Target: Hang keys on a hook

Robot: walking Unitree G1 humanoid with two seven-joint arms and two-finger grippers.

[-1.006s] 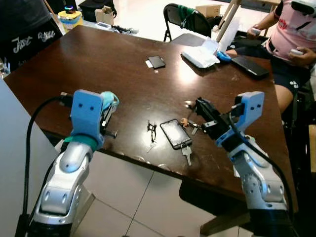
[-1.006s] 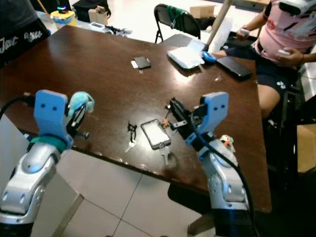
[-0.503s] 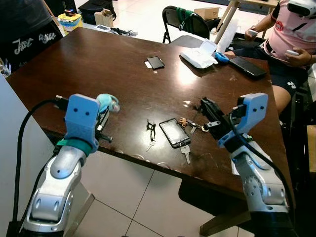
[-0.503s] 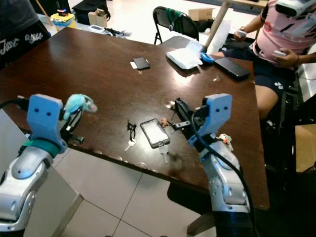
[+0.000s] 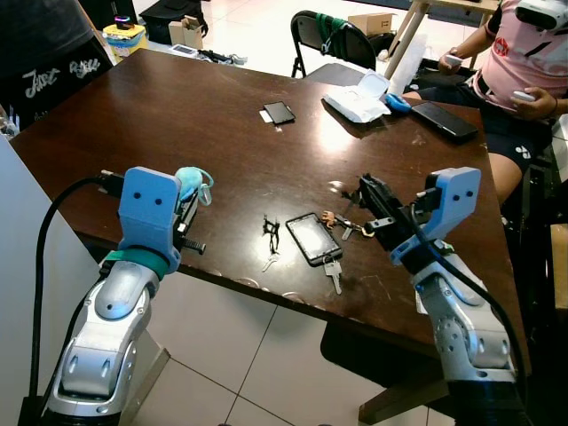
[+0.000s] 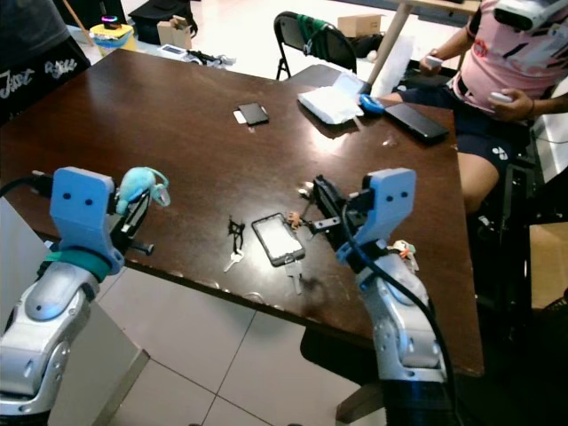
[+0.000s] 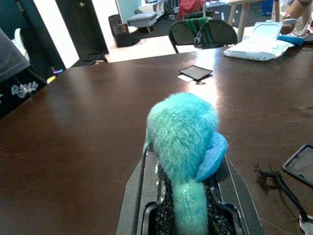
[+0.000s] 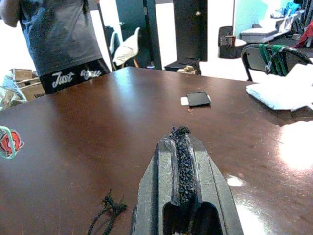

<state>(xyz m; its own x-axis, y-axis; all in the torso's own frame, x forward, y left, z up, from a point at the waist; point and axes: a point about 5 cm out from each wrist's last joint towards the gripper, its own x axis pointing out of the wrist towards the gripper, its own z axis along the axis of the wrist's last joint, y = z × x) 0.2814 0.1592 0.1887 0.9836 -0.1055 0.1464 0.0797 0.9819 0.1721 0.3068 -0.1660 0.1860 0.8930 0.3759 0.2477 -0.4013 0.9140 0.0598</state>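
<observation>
Teal fuzzy toy [image 7: 183, 142] is pinched in the left gripper [image 5: 191, 200] over the near table [image 5: 177, 115] edge. Right gripper [image 5: 373, 197], fingers pressed together with nothing between, hovers just past the keys [image 5: 335, 266], which lie on the tabletop touching a phone [image 5: 312, 238].

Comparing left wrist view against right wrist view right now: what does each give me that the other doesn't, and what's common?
Left wrist alone: the left gripper shut on a fluffy teal charm, plus a corner of the cased phone lying near the keys.

Right wrist alone: the right gripper with fingers closed and nothing held, and a standing person in a grey shirt at the table's far side.

Both: the dark wooden table, the small black phone lying flat farther out, the black cord and the white wipes pack.
</observation>
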